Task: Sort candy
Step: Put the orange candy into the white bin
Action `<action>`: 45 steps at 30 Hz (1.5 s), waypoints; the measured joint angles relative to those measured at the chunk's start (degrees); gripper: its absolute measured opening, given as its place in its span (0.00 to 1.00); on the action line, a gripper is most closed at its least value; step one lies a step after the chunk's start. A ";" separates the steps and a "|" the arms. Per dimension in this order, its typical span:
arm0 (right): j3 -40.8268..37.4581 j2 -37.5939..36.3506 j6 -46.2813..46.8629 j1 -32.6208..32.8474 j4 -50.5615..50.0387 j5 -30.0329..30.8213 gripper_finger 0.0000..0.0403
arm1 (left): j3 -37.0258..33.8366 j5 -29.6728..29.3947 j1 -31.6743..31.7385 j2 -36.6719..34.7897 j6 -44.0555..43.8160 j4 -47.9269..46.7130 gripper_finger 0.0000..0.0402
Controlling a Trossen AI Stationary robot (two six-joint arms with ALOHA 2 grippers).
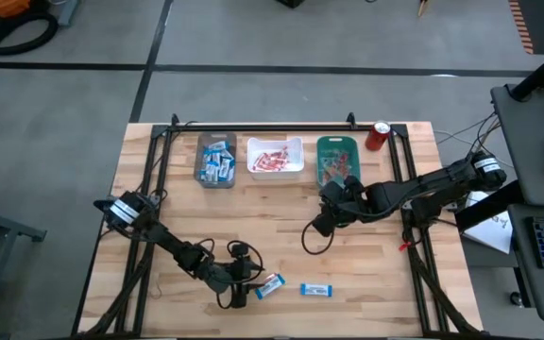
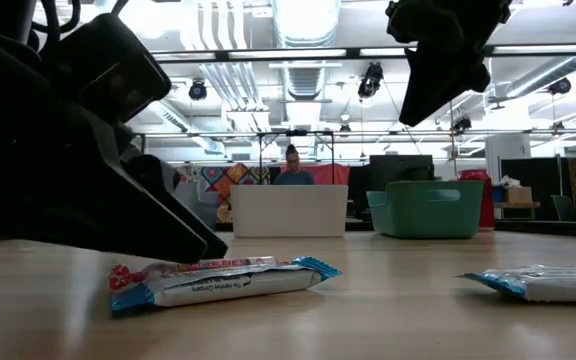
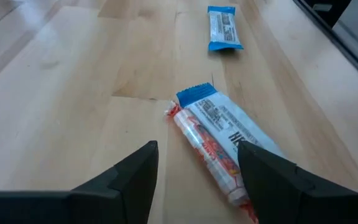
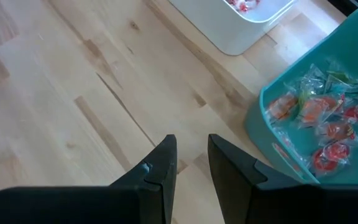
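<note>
A blue-and-white bar (image 3: 229,124) and a red-and-white bar (image 3: 207,149) lie side by side flat on the wooden table (image 1: 395,283), near its front edge. My left gripper (image 3: 197,186) is low over the table and open. Its fingers stand on either side of the near end of the red-and-white bar (image 1: 269,285). Another blue-and-white bar (image 3: 224,28) lies beyond them, toward the table's right (image 1: 315,290). My right gripper (image 4: 192,155) hangs above the table in front of the teal bin (image 4: 260,124). Its fingers are a little apart with nothing between them. My left gripper comes in slanting down from the table's left, along the two bars. One finger (image 3: 260,180) hides the near end of the blue-and-white bar. I cannot tell whether it touches the bar. Both bars lie flat on the table.
At the back stand a grey bin (image 1: 215,161) with blue-and-white bars, a white bin (image 1: 275,156) with red-and-white bars and the teal bin (image 1: 337,161) with orange-red pieces. A red can (image 1: 378,135) stands at the back right. A person sits beyond the table (image 2: 293,165).
</note>
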 joint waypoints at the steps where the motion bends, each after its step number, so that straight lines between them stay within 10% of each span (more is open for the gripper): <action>1: 0.00 0.00 0.00 -0.01 0.00 -0.02 0.21 | 0.00 0.04 0.01 0.13 -0.33 0.21 0.51; 14: 0.00 0.00 0.87 0.00 0.00 -0.04 0.21 | -0.17 -0.62 0.56 0.05 -6.16 -4.51 0.38; 27: 0.00 0.00 0.80 0.00 0.00 -0.04 0.21 | -0.26 -1.94 0.98 -0.86 -3.74 -8.97 0.03; 45: -2.16 0.02 0.99 0.76 5.03 5.15 0.21 | -0.57 -3.29 22.05 -24.78 27.37 -23.24 0.05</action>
